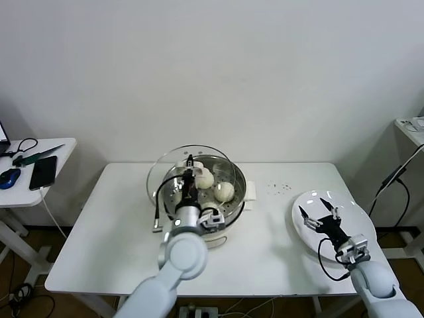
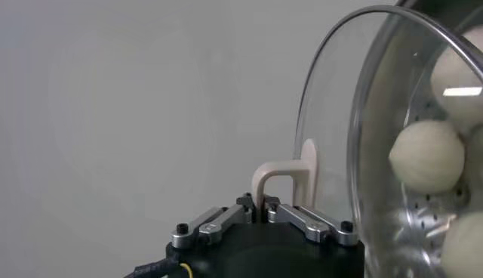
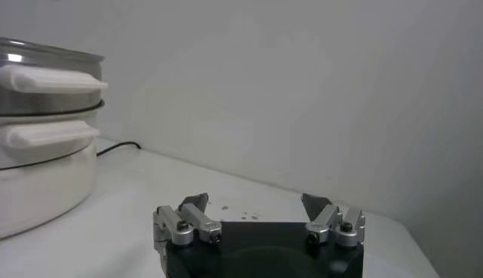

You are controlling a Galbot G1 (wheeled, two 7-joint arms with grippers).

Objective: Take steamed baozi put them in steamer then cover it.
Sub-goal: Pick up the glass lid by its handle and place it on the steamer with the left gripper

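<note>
While the left gripper (image 2: pixel 260 214) pinches the cream-white bar handle (image 2: pixel 287 181) of the glass lid (image 1: pixel 173 173), the lid hangs tilted over the left side of the steamer (image 1: pixel 232 199), its right edge lapping the pot's mouth and its left edge raised clear. The steamer stands at the middle of the white table (image 1: pixel 99 232), and steamed baozi (image 1: pixel 225 191) already lie on its perforated tray; two show plainly from the head camera, and the left wrist camera shows more behind the glass (image 2: pixel 426 156).

I judge the lid to be the delicate thing here: stiff, fairly heavy for its bulk, smooth and breakable, with a metal rim that should seat on the pot only when level. The bar handle at its centre is the sensible place to hold it, since the weight balances there and the glass itself would slip. Held by so narrow a bar, the lid may swing or twist, so levelling and centring it before lowering seems wise. The buns look soft and light, easily dented by a pinch, so the rim should not drag across them.

The right gripper (image 1: pixel 318 216) waits with its fingers spread, holding nothing, over the white plate (image 1: pixel 354 215) at the near right of the table.
</note>
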